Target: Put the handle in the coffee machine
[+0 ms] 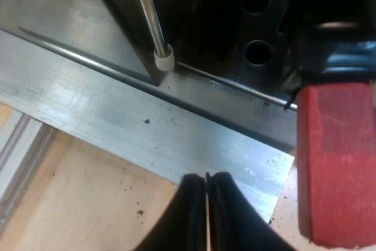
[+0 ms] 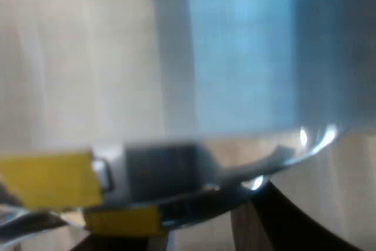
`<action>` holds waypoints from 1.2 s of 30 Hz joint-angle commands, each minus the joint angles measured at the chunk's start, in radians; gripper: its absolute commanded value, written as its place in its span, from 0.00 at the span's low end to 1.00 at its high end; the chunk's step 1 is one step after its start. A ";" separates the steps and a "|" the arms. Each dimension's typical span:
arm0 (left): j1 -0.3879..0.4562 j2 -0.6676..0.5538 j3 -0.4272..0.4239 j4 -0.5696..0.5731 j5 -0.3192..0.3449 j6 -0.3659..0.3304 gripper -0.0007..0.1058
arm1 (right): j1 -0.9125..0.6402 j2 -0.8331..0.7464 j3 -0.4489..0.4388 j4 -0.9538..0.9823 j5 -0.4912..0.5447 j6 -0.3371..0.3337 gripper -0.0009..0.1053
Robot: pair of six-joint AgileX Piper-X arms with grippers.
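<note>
The holder's handle has a black shaft point(image 1: 335, 45) that ends in a red block point(image 1: 335, 163). It sticks out from the espresso machine's dark front point(image 1: 235, 22), over the brushed metal ledge point(image 1: 147, 127). My left gripper point(image 1: 207, 201) is shut with nothing in it, its tips over the ledge's edge, beside the red end and apart from it. My right gripper point(image 2: 200, 233) is pressed up close to a shiny metal body point(image 2: 235, 57) that carries a yellow label point(image 2: 50, 180).
A chrome steam wand point(image 1: 148, 16) with a white tip point(image 1: 164, 59) comes down to the ledge near the machine's front. The wooden tabletop point(image 1: 88, 198) below the ledge is speckled with coffee grounds. A pale rail point(image 1: 17, 151) runs along the table.
</note>
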 commanded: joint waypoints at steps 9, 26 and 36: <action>-0.006 0.003 -0.004 0.080 0.035 0.075 0.02 | 0.004 -0.049 -0.015 -0.117 0.004 0.004 0.28; -0.006 -0.003 -0.004 0.254 0.102 0.180 0.02 | 0.004 -0.049 -0.015 -0.117 0.004 0.004 0.28; -0.083 -0.015 -0.004 0.291 0.101 0.145 0.01 | 0.004 -0.049 -0.015 -0.117 0.004 0.004 0.28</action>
